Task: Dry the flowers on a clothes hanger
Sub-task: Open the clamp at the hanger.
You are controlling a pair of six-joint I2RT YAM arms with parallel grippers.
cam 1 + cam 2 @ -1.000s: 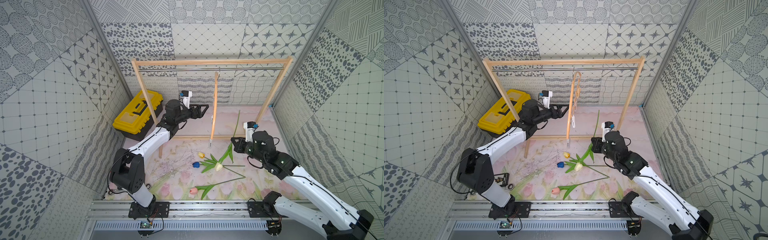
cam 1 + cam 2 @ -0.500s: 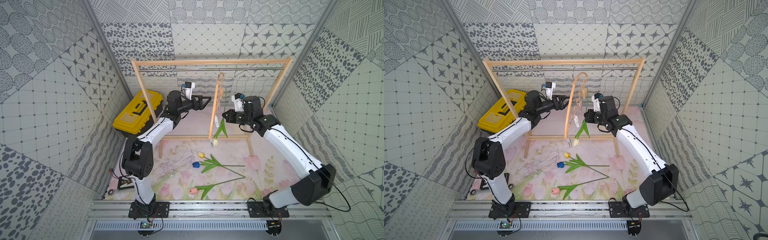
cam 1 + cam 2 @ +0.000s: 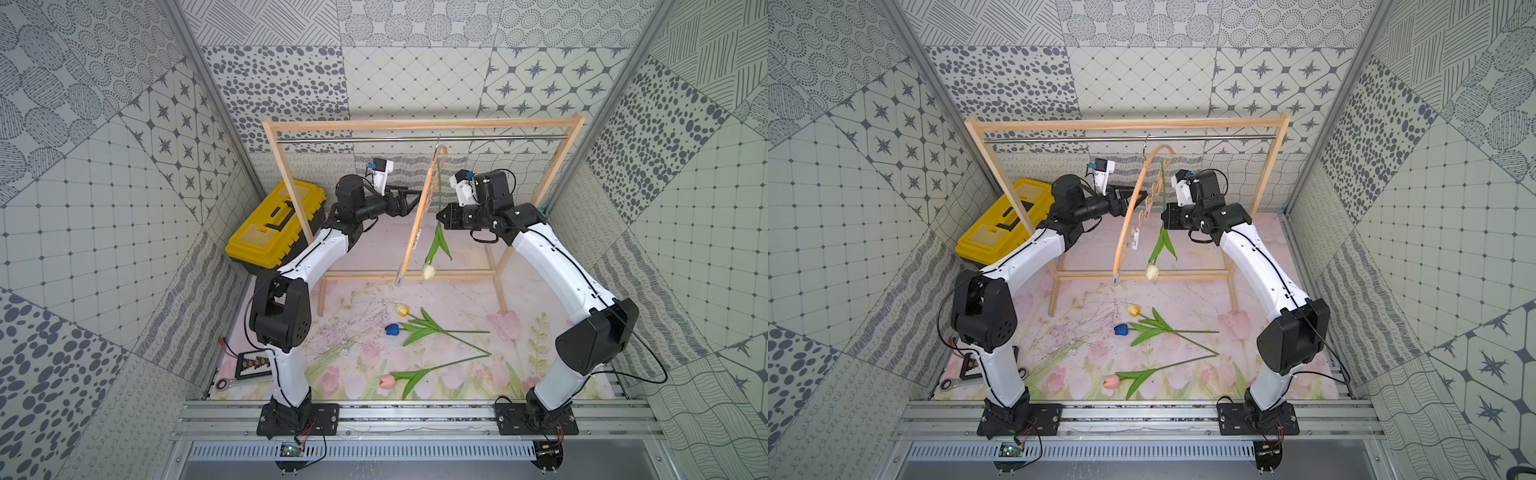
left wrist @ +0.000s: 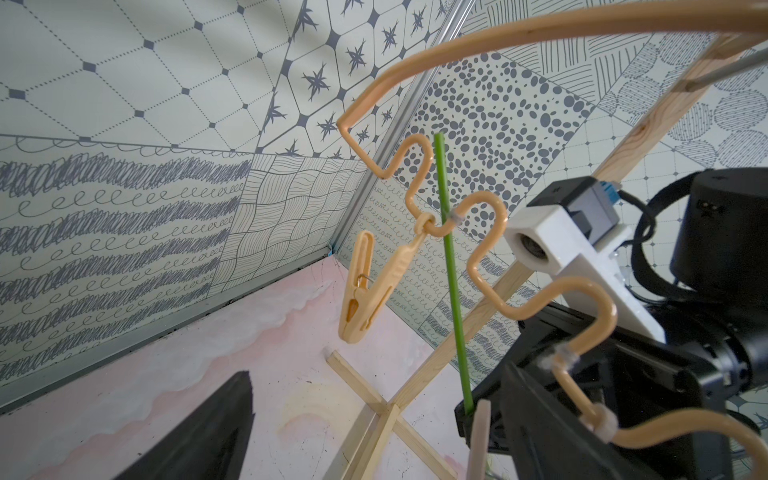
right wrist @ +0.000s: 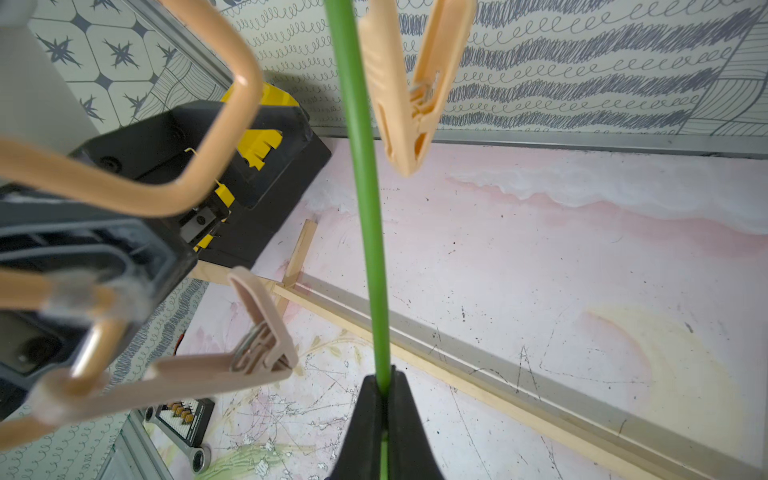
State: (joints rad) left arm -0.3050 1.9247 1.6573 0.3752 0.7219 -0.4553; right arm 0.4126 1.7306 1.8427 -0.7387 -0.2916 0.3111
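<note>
Cream-white tulip [image 3: 428, 272] is dangling, pinched by the right gripper [image 3: 440, 217]; left gripper [image 3: 415, 196] is gaping. Light orange hanger [image 4: 519, 33] may be twisting, spoiling the pegging.

two matching arms. the left arm [image 3: 316, 257] and the right arm [image 3: 552, 266] have glossy white, curved link shells joined by bulky black rounded joint housings [image 3: 282, 316]; the left housing shows a cluster of small holes. a thin black line of cable runs along each white shell, and a longer black cable [image 3: 650, 365] loops beside the right arm. each arm stands on a black bolted base plate [image 3: 328, 419], with thin red wires [image 3: 309, 430] below. white blocky wrist cameras [image 3: 382, 168] carry blue connectors. the left gripper [image 3: 415, 197] and the right gripper [image 5: 384, 380] have matte black tapered fingers.
</note>
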